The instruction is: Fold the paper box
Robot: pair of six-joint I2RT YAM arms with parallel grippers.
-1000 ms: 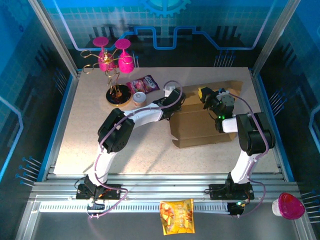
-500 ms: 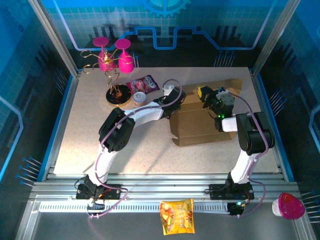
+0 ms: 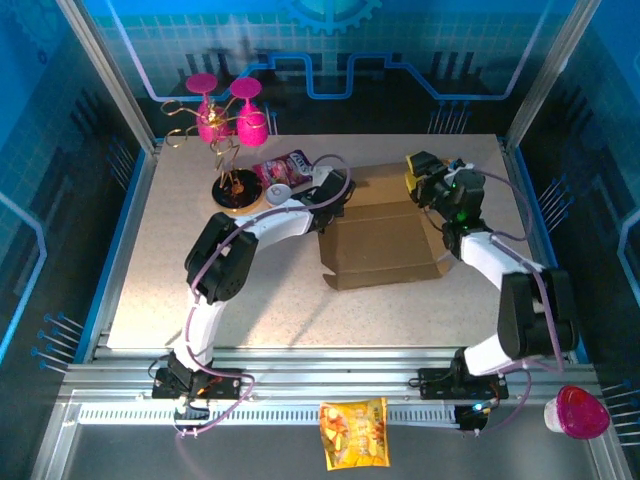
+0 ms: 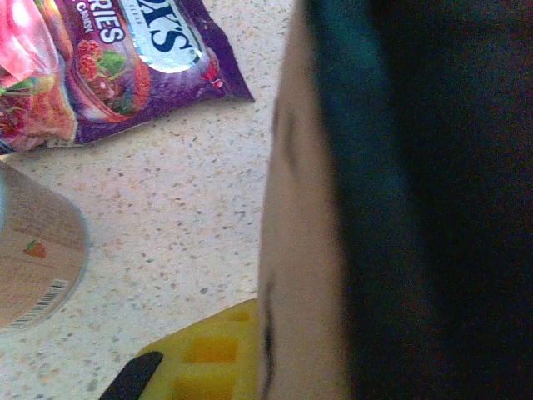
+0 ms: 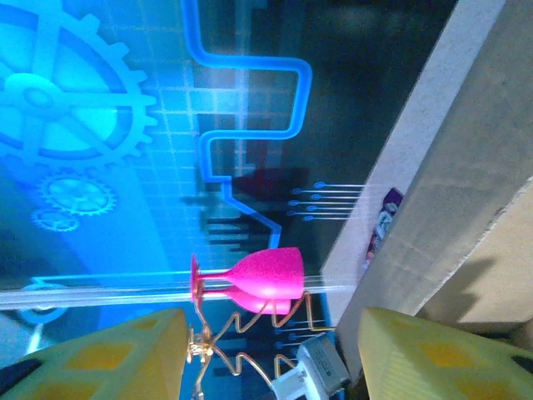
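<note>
The box is laid on the table with its floor flat and its low walls only partly raised, so the folding is judged unfinished. The left gripper is set against the box's far left corner, seemingly so that the side wall there is kept upright. In the left wrist view the cardboard wall is seen right beside one yellow finger, but whether it is clamped cannot be told. The right gripper is held at the box's far right corner with its fingers spread wide and nothing between them, probably readied for the back flap. Left of the box's far corner a purple snack bag is found, on which only "RIES" and "Y'S" can be read. Just beside the bag a tub with a printed barcode is seen.
</note>
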